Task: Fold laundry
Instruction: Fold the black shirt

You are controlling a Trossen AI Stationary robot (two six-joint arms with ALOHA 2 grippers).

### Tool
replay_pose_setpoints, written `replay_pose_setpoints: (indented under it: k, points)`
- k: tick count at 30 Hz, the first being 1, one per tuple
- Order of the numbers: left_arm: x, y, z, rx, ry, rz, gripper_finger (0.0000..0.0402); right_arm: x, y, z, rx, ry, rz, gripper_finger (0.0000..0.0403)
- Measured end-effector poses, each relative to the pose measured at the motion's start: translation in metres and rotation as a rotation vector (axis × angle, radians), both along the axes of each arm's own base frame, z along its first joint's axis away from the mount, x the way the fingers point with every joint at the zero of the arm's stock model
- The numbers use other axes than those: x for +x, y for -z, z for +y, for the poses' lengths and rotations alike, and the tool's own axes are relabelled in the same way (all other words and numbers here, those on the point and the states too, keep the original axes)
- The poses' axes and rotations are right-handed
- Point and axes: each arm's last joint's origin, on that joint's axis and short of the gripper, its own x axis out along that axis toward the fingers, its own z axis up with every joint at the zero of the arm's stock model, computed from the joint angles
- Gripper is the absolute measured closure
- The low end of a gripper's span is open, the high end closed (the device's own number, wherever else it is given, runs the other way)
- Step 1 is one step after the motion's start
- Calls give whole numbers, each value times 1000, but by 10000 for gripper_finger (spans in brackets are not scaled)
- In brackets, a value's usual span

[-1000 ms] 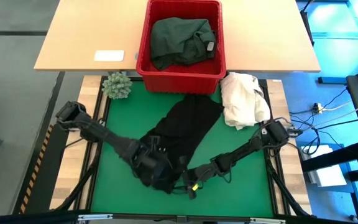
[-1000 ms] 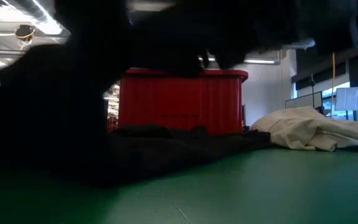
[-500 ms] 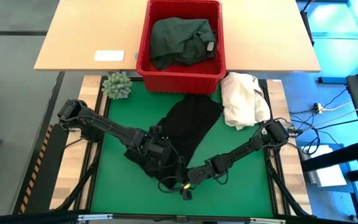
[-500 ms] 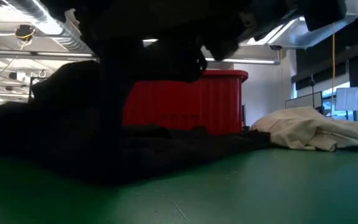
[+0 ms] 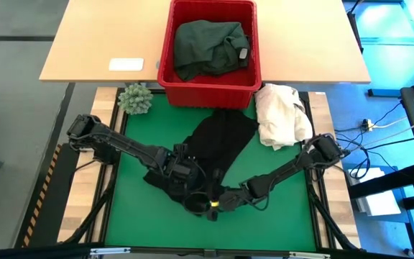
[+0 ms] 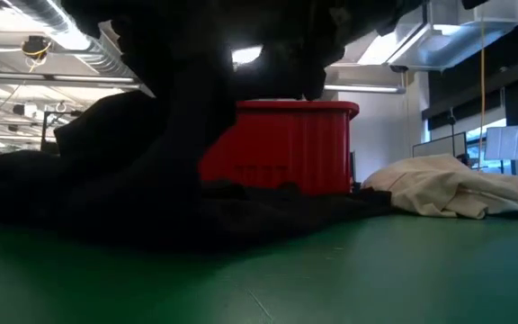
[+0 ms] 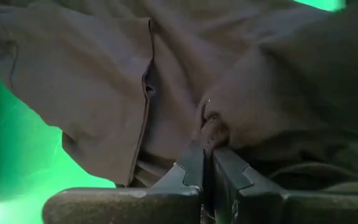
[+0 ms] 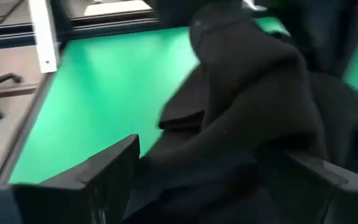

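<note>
Left gripper (image 7: 207,163) clamped on a fold of the black garment (image 5: 218,144) mid-mat, right gripper (image 5: 218,205) spread wide just beside it.

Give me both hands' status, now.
Left hand: shut, pinching a fold of the black garment.
Right hand: open, fingers spread either side of the same garment, not gripping it.

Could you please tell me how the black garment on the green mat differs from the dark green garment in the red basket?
The black garment lies stretched across the green mat; the dark green garment sits bunched inside the red basket. The left tool is shut on a pinch of the black garment, while neither tool touches the green one. Both are soft, dark and unfolded.
</note>
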Motion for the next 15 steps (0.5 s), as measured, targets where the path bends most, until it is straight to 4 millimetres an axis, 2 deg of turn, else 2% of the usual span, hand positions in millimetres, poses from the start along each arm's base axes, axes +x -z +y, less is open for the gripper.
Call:
replay_pose_setpoints:
  k: [6, 15]
  points:
    - [-2, 0, -7, -20, 34, 10, 401, 1, 4, -12, -34, 113, 28, 108]
    - [-9, 1, -25, -65, 117, 38, 401, 3, 5, -17, -129, 67, 53, 192]
